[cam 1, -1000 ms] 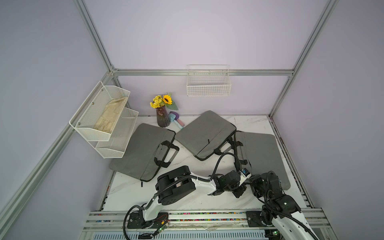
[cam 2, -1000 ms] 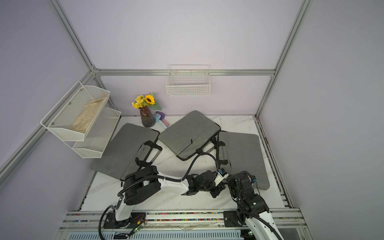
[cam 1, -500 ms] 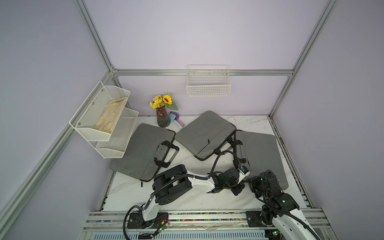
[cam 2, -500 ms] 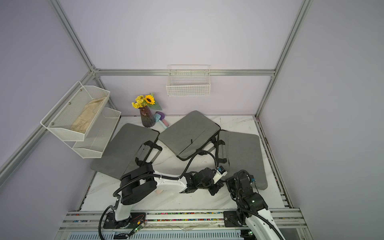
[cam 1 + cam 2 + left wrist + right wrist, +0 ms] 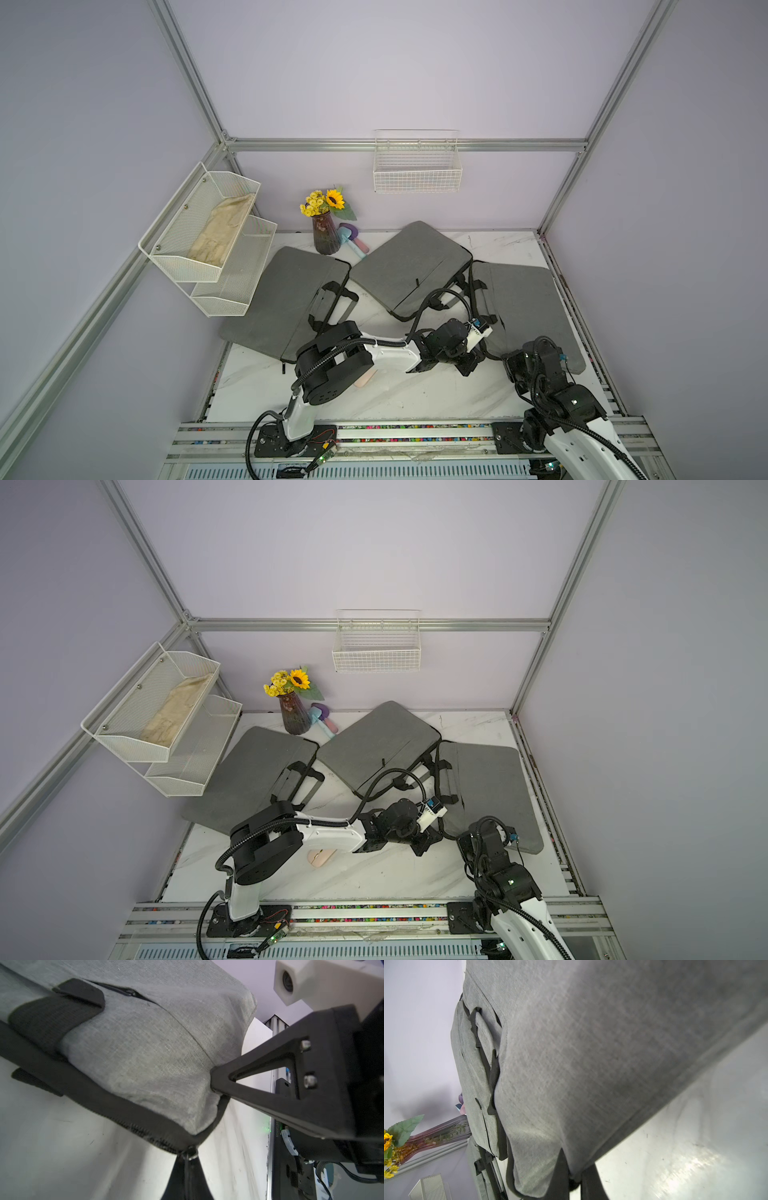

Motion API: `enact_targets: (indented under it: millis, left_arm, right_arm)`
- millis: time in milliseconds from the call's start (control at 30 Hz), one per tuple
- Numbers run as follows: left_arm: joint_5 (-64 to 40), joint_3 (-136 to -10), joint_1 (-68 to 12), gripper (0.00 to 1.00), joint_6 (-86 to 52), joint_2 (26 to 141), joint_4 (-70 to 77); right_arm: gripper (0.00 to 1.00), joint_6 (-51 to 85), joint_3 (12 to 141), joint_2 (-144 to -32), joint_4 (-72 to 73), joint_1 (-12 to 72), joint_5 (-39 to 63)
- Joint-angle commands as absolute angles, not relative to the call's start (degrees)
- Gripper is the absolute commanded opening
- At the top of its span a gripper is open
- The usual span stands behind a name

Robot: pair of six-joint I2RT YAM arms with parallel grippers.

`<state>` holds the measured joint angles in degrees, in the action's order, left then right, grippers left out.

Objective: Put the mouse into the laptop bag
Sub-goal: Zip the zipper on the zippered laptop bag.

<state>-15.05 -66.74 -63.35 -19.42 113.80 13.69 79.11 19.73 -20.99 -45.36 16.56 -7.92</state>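
The white marble tabletop (image 5: 415, 399) carries three grey laptop bags in a row: a left laptop bag (image 5: 286, 299), a middle laptop bag (image 5: 407, 262) farther back, and a right laptop bag (image 5: 523, 299), on whose near-left corner both arms are working. The left arm (image 5: 390, 357) reaches rightward across the near part of the table to that corner. The right gripper (image 5: 574, 1176) has its fingers pressed onto the bag's grey fabric edge at the corner, pinching it and apparently holding the bag in place. The left gripper (image 5: 188, 1167) has its fingers pressed together on the small metal zipper pull (image 5: 190, 1152), which sits right at the corner. The zip teeth (image 5: 133, 1124) running away from the pull look meshed along the whole stretch in view, so the bag seems closed or barely begun. The pale pink mouse (image 5: 320, 857) lies on the bare tabletop near the front, left of centre, partly under the left arm's forearm, touched by neither gripper and well apart from the right bag. Judged from this, the task is at an early stage: the bag is gripped for opening, but unzipping it, picking up the mouse and slipping it inside all remain.
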Motion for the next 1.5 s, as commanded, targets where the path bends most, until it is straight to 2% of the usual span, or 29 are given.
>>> enact_targets:
  millis: [0, 300, 367, 467, 567, 600, 833, 1100, 1167, 1233, 1467]
  left_arm:
    - [-18.0, -68.4, -61.0, 0.0, -18.1, 115.0, 15.0]
    - [-24.8, -77.5, -60.8, 0.0, -18.7, 120.4, 13.4]
    - [-26.4, -80.0, -61.0, 0.0, -18.9, 121.6, 13.4]
    - [-28.5, -83.6, -61.3, 0.0, -19.0, 123.5, 13.2]
    - [-30.2, -86.3, -61.5, 0.0, -19.2, 125.4, 13.1]
    - [-30.6, -87.1, -61.7, 0.0, -19.3, 126.0, 13.0]
    - [-30.9, -88.1, -62.8, 0.0, -18.7, 126.3, 12.6]
    - [-32.3, -89.0, -62.6, 0.0, -18.0, 125.5, 12.1]
    - [-32.4, -89.3, -62.6, 0.0, -17.5, 125.1, 11.5]
    - [-32.3, -89.9, -62.6, 0.0, -17.0, 124.8, 10.6]
    - [-32.7, -91.6, -62.4, 0.0, -16.1, 124.5, 8.3]
  right_arm:
    - [0.0, 78.6, 24.7, -20.5, -48.3, 16.4, -17.0]
    - [0.0, 79.4, 28.9, -20.5, -50.4, 16.4, -21.2]
    - [0.08, 79.8, 29.0, -19.8, -51.1, 16.4, -21.5]
    - [0.15, 80.1, 29.1, -17.7, -52.3, 16.4, -22.5]
    - [0.36, 80.6, 29.3, -16.2, -53.6, 16.4, -23.6]
    - [0.39, 80.7, 29.5, -15.9, -54.1, 16.4, -23.8]
    - [0.52, 81.6, 29.3, -14.3, -54.3, 16.4, -20.5]
    - [0.56, 85.0, 18.2, -6.7, -47.1, 16.4, -6.9]
    - [0.59, 85.3, 17.3, -6.8, -46.9, 16.5, -6.7]
    - [0.66, 85.6, 17.2, -7.7, -46.9, 16.4, -6.5]
    - [0.74, 87.6, 13.4, -10.7, -42.5, 16.4, -3.9]
